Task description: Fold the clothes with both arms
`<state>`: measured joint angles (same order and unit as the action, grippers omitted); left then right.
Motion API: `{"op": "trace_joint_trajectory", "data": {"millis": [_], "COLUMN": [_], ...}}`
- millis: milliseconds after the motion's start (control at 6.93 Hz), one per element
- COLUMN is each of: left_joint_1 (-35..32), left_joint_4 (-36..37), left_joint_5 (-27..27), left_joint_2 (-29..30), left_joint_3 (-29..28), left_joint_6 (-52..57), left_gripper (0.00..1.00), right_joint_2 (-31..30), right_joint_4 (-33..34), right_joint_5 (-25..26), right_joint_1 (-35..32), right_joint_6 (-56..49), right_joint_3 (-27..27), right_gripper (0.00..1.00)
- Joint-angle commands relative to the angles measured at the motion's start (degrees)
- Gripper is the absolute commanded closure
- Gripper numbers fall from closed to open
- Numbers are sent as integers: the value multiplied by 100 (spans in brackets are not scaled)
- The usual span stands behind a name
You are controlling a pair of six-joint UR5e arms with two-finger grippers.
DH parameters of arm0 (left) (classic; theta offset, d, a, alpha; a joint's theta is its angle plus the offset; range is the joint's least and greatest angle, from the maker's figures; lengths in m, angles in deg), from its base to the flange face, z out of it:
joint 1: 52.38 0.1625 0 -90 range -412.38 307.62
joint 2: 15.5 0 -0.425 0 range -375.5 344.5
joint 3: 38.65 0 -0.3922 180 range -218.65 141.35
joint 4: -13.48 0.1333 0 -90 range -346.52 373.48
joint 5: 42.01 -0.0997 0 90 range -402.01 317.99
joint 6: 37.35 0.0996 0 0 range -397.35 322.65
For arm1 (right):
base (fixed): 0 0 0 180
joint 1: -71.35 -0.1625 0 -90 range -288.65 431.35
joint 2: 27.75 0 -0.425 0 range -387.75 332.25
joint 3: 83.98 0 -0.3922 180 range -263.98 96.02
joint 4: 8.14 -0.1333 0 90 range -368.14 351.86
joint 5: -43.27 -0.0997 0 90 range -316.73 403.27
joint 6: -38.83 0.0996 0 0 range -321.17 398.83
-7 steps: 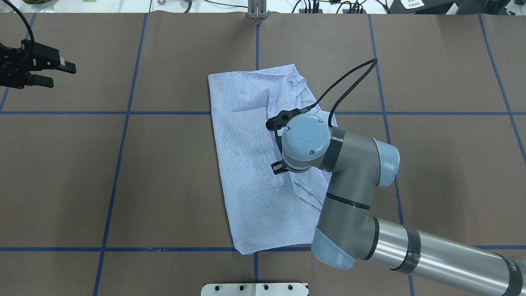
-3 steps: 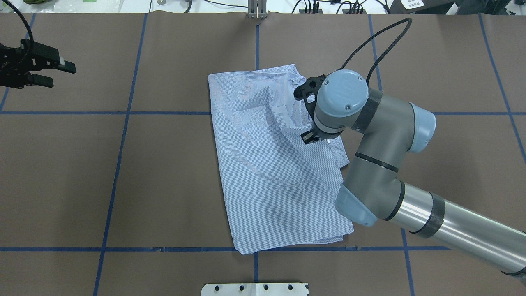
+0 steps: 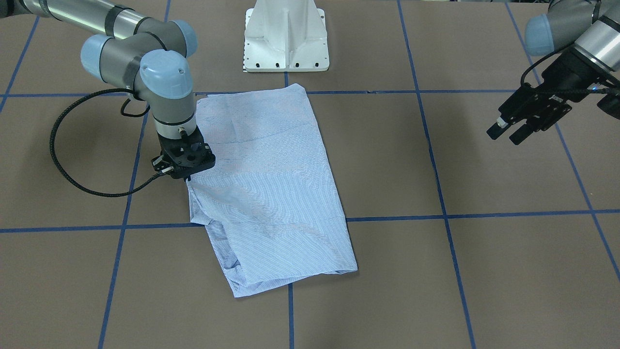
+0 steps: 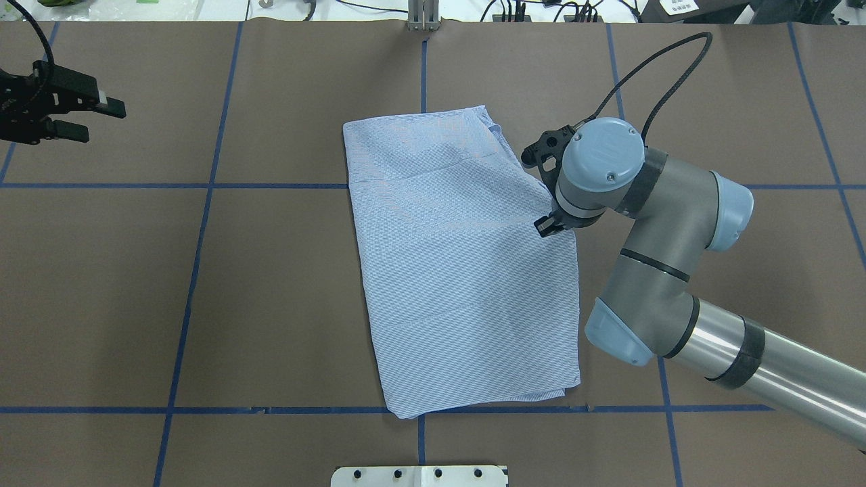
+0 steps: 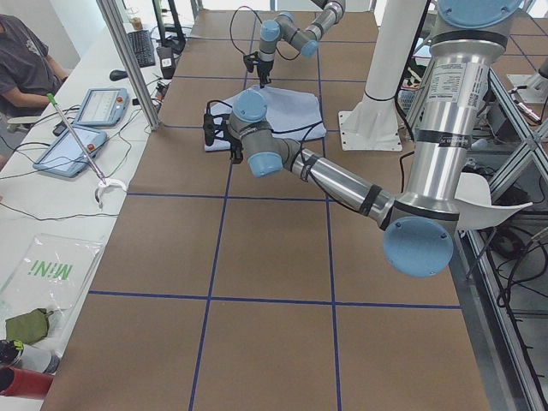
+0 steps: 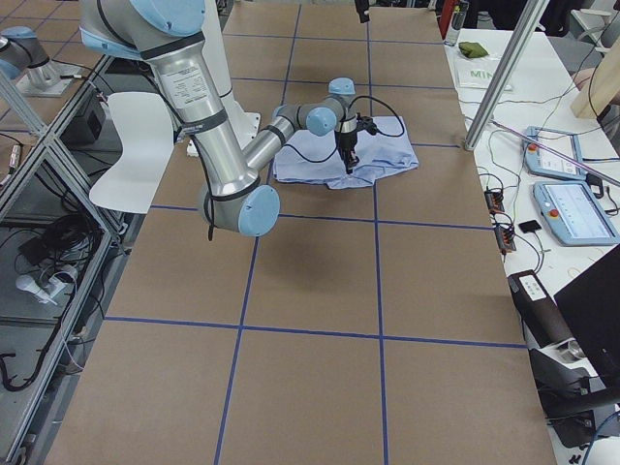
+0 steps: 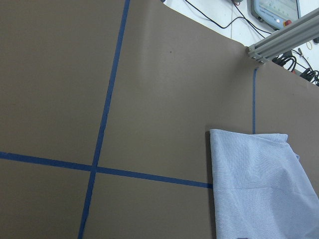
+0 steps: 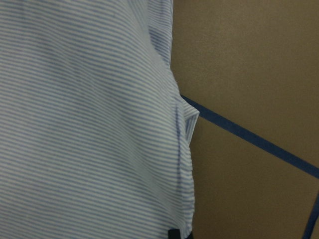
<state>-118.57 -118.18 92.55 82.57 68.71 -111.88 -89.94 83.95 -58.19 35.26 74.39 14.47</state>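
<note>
At table point(image 4: 270, 304) centre, shirt point(image 4: 460, 270) lies as long folded rectangle. Right gripper point(image 3: 187, 175) sits low at shirt's right edge; fingers hidden, grip impossible to tell. Left gripper point(image 4: 101, 122) hangs spread, well apart. Judgement: smooth edge flat, release cleanly, avoid snagging layers.

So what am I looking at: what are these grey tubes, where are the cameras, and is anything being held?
The tubes are two robot arms, the right arm and the left arm, each ending in a two-finger gripper. One picture looks down from behind the robot, one faces it across the table, two look along the table from its ends, two come from wrist cameras. On the brown table lies a folded light blue striped shirt. The right gripper is down at the shirt's edge; its fingers are hidden, so I cannot tell whether it grips the cloth. The left gripper hangs open, apart from the shirt.
</note>
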Motion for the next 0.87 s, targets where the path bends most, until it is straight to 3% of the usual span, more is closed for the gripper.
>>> {"op": "trace_joint_trajectory", "data": {"millis": [0,144,288,433,721], "left_joint_1": [0,0,9,9,9], "left_joint_4": [0,0,0,0,0], "left_joint_5": [0,0,0,0,-9], "left_joint_2": [2,2,2,2,-7], "left_joint_3": [5,-4,-21,-47,-65], "left_joint_6": [-9,-9,-9,0,9], "left_gripper": [15,15,15,15,15], "right_joint_2": [-118,-66,-65,-143,-468], "right_joint_4": [-42,-42,-24,2,-51], "right_joint_5": [12,12,-31,-40,-85], "right_joint_1": [6,6,-12,-3,626], "right_joint_6": [161,196,301,1042,4092], "right_joint_3": [8,8,147,427,1226], "right_gripper": [63,1,0,0,0]}}
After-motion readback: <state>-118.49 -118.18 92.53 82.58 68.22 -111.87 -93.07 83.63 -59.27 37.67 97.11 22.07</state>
